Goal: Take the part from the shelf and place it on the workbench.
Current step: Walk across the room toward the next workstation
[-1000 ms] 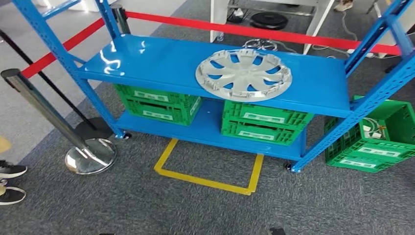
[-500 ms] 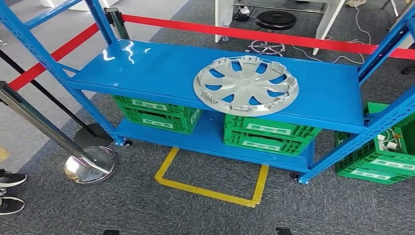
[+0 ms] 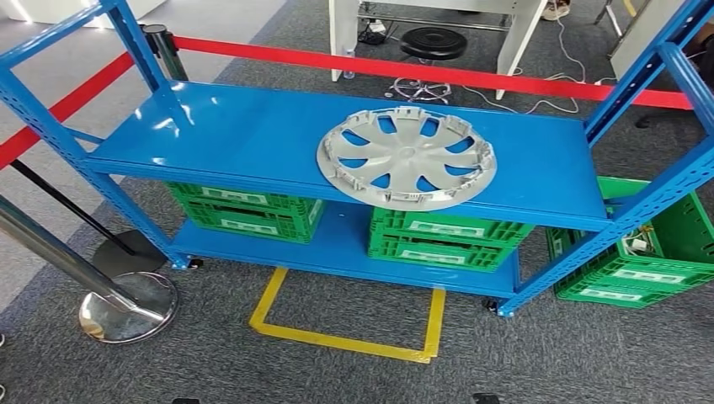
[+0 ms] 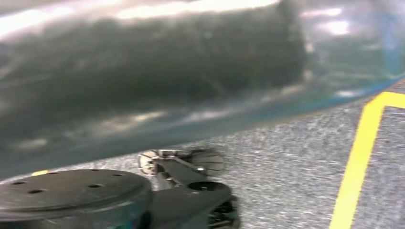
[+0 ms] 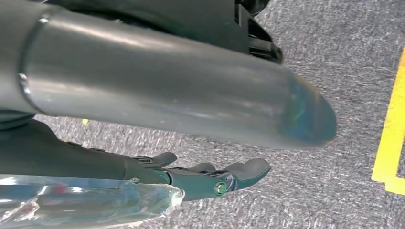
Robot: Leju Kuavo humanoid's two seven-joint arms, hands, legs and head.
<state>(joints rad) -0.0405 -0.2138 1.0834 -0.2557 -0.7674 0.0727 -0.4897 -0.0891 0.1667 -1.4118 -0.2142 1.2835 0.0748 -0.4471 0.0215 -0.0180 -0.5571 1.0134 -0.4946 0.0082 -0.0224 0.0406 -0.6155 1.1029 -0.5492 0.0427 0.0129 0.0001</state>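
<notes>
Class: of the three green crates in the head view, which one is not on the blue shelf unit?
The green crate on the carpet at the right; the other two sit on the shelf's bottom level.

- Green slatted plastic crates (image 3: 450, 238) sit on the lower board; another (image 3: 633, 261) stands on the grey carpet.
- Yellow tape rectangle (image 3: 347, 341) marks the floor.
- Red barrier belt (image 3: 438, 72) runs behind; chrome stanchion base (image 3: 126, 306) nearby.

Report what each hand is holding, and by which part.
Nothing held. The right hand hangs over carpet with fingers apart; the left hand also holds nothing. The hubcap lies on the shelf.
</notes>
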